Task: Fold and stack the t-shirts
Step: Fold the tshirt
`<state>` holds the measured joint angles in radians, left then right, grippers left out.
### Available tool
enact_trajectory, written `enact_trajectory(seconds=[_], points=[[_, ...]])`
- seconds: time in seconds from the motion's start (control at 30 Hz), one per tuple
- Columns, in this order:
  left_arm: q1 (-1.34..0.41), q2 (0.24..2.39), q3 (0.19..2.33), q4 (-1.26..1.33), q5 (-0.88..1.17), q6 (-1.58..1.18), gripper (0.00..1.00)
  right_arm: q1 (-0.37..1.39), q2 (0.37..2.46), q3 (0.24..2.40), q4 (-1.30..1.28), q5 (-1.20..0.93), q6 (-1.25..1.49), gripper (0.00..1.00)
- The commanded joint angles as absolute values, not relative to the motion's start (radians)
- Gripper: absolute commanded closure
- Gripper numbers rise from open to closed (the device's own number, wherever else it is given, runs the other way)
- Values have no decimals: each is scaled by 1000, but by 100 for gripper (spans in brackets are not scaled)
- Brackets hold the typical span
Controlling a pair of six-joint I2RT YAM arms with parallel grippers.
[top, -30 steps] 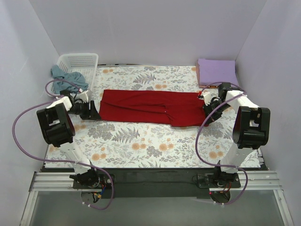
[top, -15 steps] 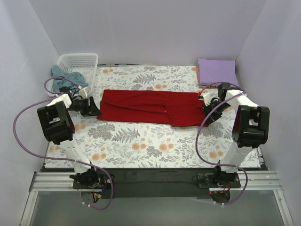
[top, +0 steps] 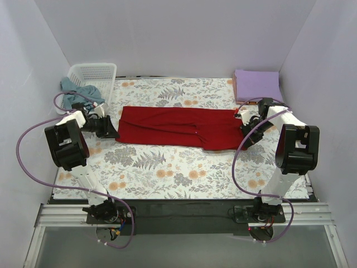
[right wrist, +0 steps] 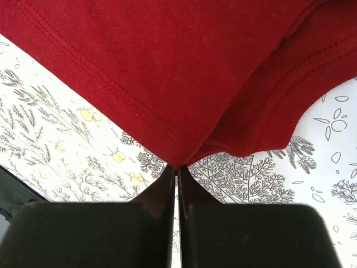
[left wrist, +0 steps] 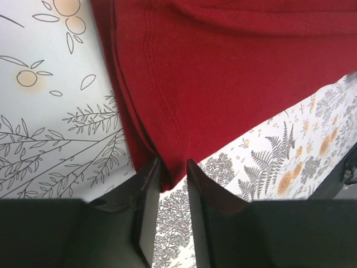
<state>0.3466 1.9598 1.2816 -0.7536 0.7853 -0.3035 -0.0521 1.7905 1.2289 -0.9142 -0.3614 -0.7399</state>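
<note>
The deep red t-shirt (top: 178,127) lies folded into a long band across the floral table cloth (top: 167,167). My left gripper (top: 114,133) is at its left end. In the left wrist view the fingers (left wrist: 146,190) stand apart, with the shirt's near corner (left wrist: 167,173) between their tips. My right gripper (top: 244,128) is at the right end, shut on a corner of the red shirt (right wrist: 167,61) in the right wrist view. The lavender t-shirt (top: 256,85) lies folded at the back right. The blue-grey t-shirt (top: 78,92) hangs crumpled over the basket's side.
The white lattice basket (top: 93,72) stands at the back left corner. Purple cables loop beside both arms. Walls close in the left, right and back sides.
My left arm has shifted slightly back and in toward the red shirt's left end. The right arm and the shirt have hardly moved.
</note>
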Motion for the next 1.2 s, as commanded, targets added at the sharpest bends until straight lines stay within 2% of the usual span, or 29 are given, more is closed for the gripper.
enact_trajectory(seconds=[0.0, 0.1, 0.33, 0.53, 0.73, 1.07, 1.1, 1.13, 1.17], points=[[342, 1959, 1315, -784, 818, -290, 79, -51, 1809, 1259, -937, -353, -759, 99], [342, 1968, 1327, -816, 802, -266, 87, -51, 1813, 1278, -948, -339, -759, 99], [350, 1962, 1350, -850, 697, -210, 100, -52, 1809, 1318, -1002, -284, -791, 99], [360, 1948, 1374, -911, 638, -192, 100, -52, 1792, 1269, -1046, -226, -824, 99], [367, 1890, 1249, -931, 627, -130, 100, -52, 1764, 1157, -1054, -207, -841, 99], [367, 1905, 1233, -891, 618, -155, 99, -52, 1795, 1169, -1074, -249, -799, 99], [367, 1890, 1241, -899, 638, -144, 95, -55, 1792, 1172, -1087, -250, -799, 97], [371, 1870, 1249, -905, 665, -115, 86, -58, 1784, 1175, -1112, -255, -799, 91], [373, 1846, 1256, -908, 699, -94, 81, -63, 1764, 1181, -1127, -271, -801, 76]])
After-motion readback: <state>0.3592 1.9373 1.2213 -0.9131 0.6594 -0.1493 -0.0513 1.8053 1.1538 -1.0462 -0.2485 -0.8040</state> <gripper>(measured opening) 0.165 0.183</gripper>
